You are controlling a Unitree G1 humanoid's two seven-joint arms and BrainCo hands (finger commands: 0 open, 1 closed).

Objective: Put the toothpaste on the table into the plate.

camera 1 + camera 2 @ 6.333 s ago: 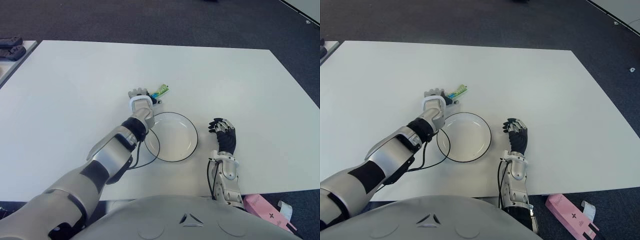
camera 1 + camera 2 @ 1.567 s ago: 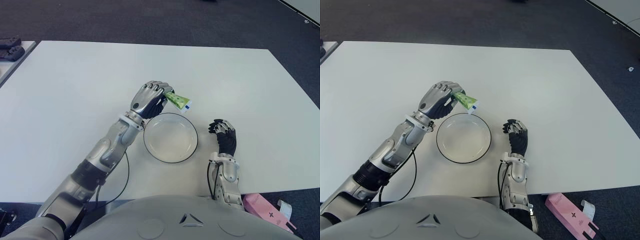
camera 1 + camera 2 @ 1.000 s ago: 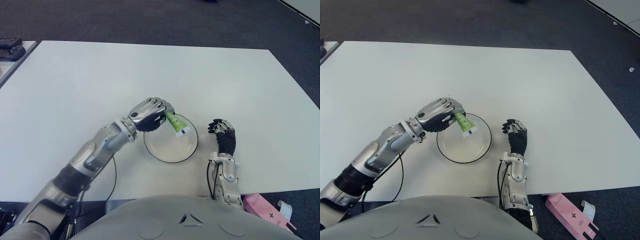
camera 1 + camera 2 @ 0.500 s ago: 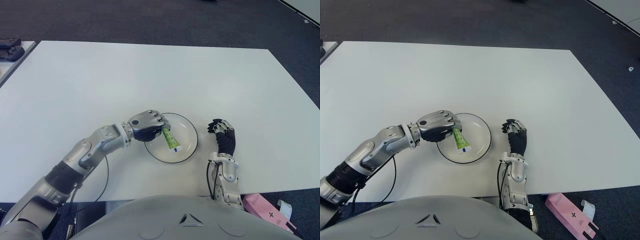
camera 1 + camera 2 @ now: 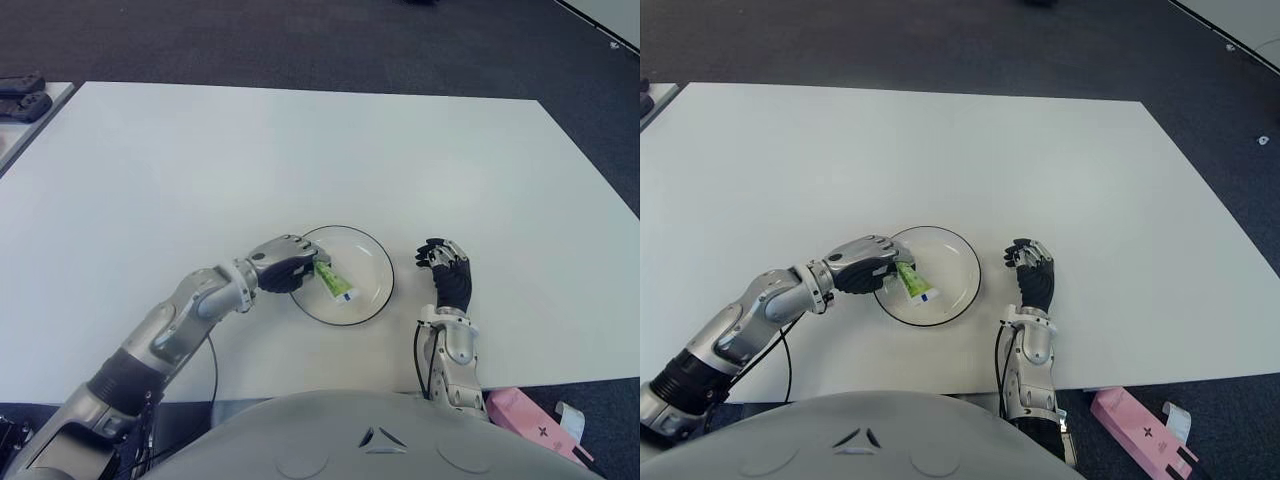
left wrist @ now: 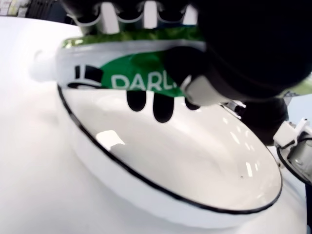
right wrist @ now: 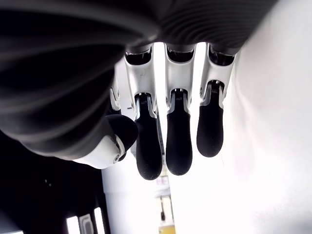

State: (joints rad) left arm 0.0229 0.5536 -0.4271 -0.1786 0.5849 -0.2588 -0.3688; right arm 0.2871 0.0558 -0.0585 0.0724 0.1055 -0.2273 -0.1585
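one tube, nearly home: the left hand (image 5: 285, 268) has dropped low over the near-left rim of the plate (image 5: 373, 262), fingers clamped around the green toothpaste (image 5: 333, 282). a moment back the tube hung steeply off the fist above the dish; now it lies flatter, its white tail end reaching in over the bowl. from the left wrist view the tube (image 6: 122, 73) is pinned between thumb and fingers, just above the white inside of the plate (image 6: 195, 161) — whether the tail end touches the plate yet, can't tell. seconds ago this hand was out beyond the plate making the pick, so the carry looks done and only the release is left, i'd say. opening the fingers here should drop it inside the rim. the right hand (image 5: 449, 276) shows just right of the plate, fingers loosely curled, holding nothing. the table (image 5: 200, 160) is bare around them.
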